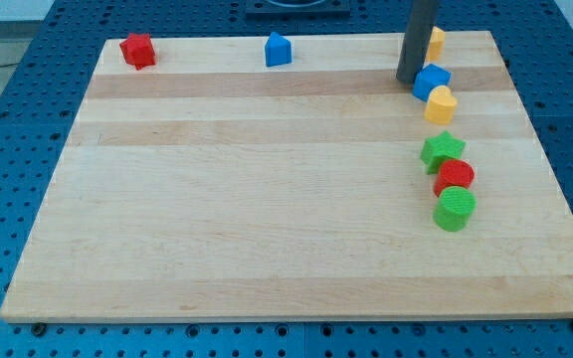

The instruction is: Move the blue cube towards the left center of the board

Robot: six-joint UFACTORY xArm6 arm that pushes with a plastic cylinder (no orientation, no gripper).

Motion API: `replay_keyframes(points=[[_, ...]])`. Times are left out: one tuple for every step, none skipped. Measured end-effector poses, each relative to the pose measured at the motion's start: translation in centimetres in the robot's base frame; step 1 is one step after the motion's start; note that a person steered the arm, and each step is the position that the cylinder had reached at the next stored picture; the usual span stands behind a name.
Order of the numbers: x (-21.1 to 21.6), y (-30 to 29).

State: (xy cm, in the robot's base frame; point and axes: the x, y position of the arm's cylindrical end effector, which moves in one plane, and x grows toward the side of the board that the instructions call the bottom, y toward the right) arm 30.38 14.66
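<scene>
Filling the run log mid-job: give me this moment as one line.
tip: touching blue cube's left side | blue cube: top right, against yellow heart | goal: left center, not reached

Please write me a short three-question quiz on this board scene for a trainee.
1. True or false: my tip stands just to the view's left of the blue cube.
2. Which block lies just below the blue cube in the view? A) red block B) yellow heart C) green star
3. Fill in: at the view's right, below the green star, come a red cylinder and then a green ____.

Key:
1. True.
2. B, the yellow heart.
3. cylinder.
</scene>
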Motion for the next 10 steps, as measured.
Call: replay_keyframes(points=[[1.4,-1.0],[-0.4,-1.5],[-2.6,0.4],[-2.6,5.3],[-2.5,9.1],[-0.4,8.7],[1.5,6.9],[1.5,4.5],[0.2,2.3],[0.1,-1.0]])
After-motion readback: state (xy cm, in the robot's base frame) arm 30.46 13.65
